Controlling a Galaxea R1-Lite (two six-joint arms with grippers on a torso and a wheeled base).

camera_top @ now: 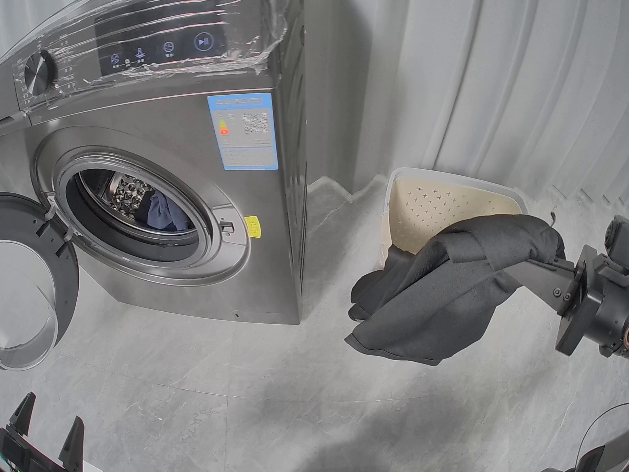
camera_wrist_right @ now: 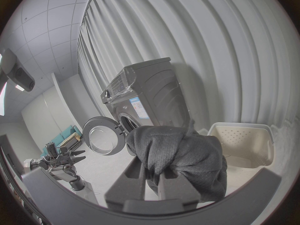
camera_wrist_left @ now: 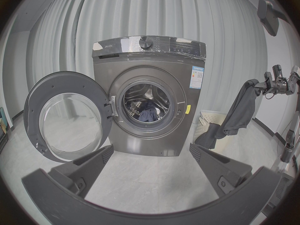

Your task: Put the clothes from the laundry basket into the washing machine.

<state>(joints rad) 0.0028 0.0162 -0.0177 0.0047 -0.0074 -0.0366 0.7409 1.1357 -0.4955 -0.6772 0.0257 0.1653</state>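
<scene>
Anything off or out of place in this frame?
Mostly fine. The dark garment clamped in the right end effector trails low, its tail apparently draped over the laundry basket rim. Loose plastic film covers the washing machine panel.

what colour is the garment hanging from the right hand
Plain dark grey, close to black, with no pattern. The garment shows best in the head view.

Matt cloth garment [camera_top: 426,296], plastic laundry basket [camera_top: 445,208], satin-metal washing machine [camera_top: 262,296].

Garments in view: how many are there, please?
2: a dark grey garment hanging from the right gripper by the laundry basket, a blue garment inside the washing machine drum; more may be hidden.
</scene>
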